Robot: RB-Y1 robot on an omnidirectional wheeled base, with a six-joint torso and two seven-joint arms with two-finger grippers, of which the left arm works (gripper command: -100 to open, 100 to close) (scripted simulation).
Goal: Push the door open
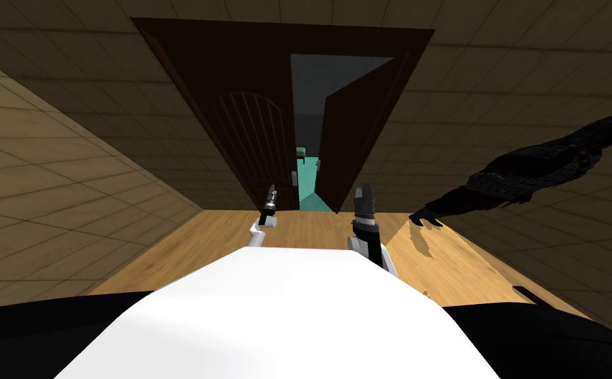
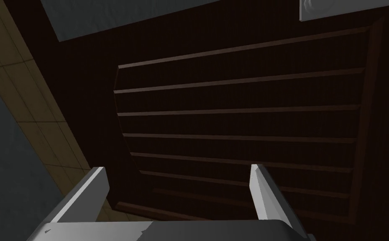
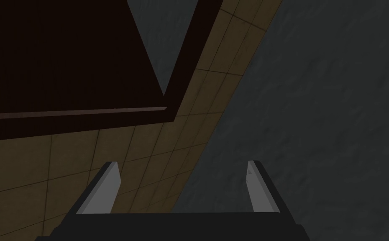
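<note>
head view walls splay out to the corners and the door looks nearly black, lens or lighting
Head view: wide-lens distortion splays the tiled walls; the dark brown door is dimly lit. Left wrist view: its slatted panel reads near black, with only the slat edges catching light.

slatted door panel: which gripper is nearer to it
Left. The left gripper points straight at the slatted door panel. The right gripper is off to its side, facing the door frame and tiled wall.

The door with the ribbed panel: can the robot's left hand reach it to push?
Probably yes. The left gripper, fingers open, points straight at the ribbed door, and nothing stands between them. The other leaf stands ajar.
</note>
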